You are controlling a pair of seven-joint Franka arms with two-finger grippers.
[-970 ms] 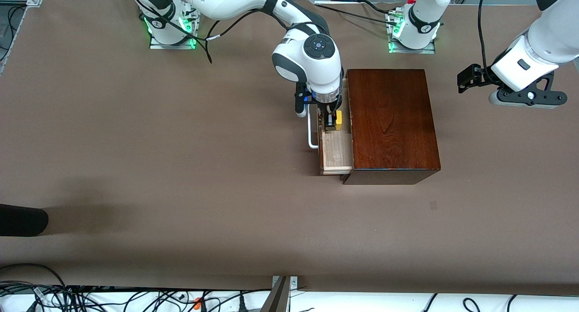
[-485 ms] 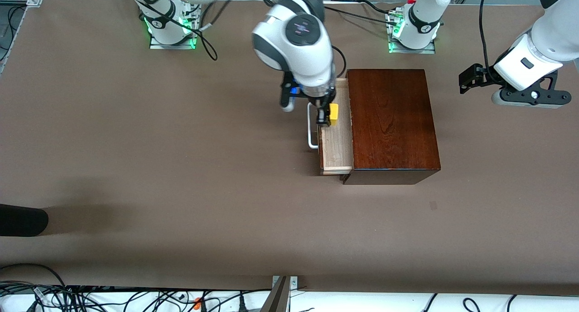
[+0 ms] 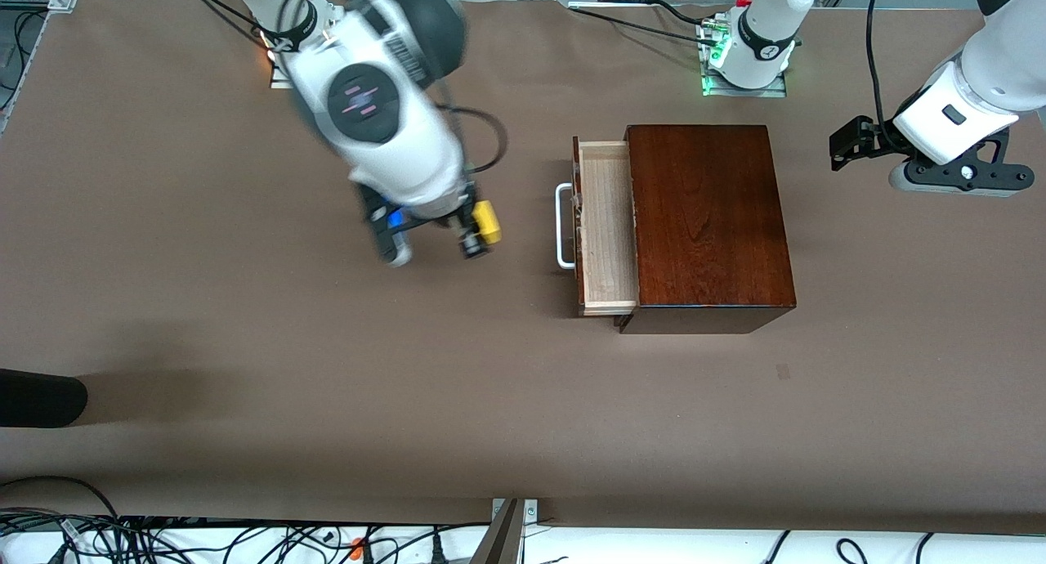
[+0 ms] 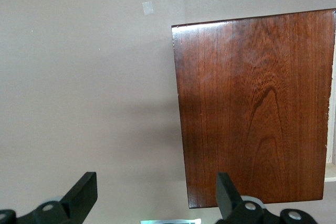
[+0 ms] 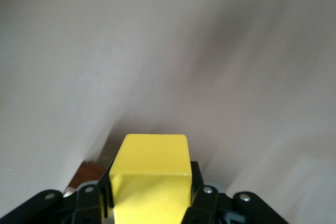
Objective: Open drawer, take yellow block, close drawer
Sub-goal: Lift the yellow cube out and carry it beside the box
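Note:
The dark reddish-brown wooden box (image 3: 707, 221) stands mid-table, and its drawer (image 3: 606, 229) is pulled out, with a pale interior and a white bar handle (image 3: 562, 225). My right gripper (image 3: 478, 233) is shut on the yellow block (image 3: 487, 221) and holds it in the air over bare table, apart from the drawer on the right arm's side. The block fills the right wrist view (image 5: 149, 177) between the fingers. My left gripper (image 3: 850, 141) is open and empty, over the table at the left arm's end. The box top shows in the left wrist view (image 4: 254, 108).
A dark object (image 3: 41, 396) pokes in at the table's edge at the right arm's end. Cables (image 3: 163, 535) lie along the table edge nearest the front camera. The two arm bases (image 3: 744, 57) stand along the edge farthest from the camera.
My right gripper has lifted the yellow block out of the drawer and carried it away toward the right arm's end. The drawer stays open. The left arm has barely moved.

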